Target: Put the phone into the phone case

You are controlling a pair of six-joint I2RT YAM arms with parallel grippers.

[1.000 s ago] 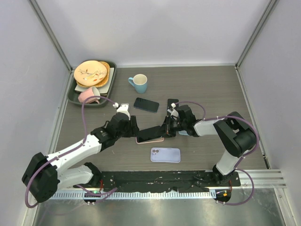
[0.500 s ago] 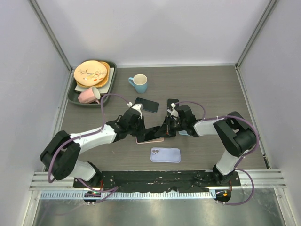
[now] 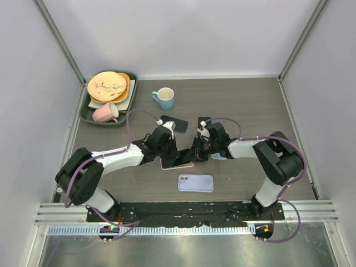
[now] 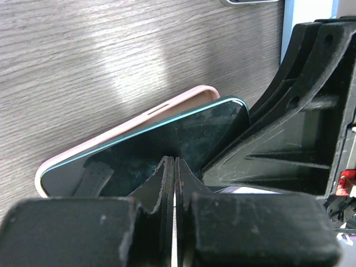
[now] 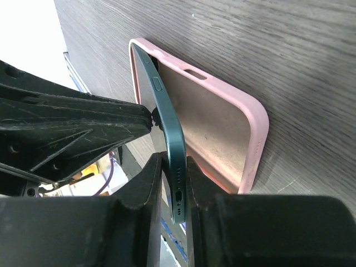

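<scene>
Phone [image 5: 169, 130] tilted over pink case [image 5: 222, 122] on counter [image 5: 250, 44].
Right gripper [image 5: 173, 167] jaws clamp phone's end; left gripper [image 4: 174, 164] jaws pressed together, tips at the screen.

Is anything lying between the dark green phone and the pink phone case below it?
Nothing visible: the pink phone case is bare inside under the tilted dark green phone, held by the right gripper.

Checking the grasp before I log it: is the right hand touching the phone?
Touching. The right wrist view shows the right hand clamping the phone near its port end, one finger pressed against each face with no gap.
</scene>
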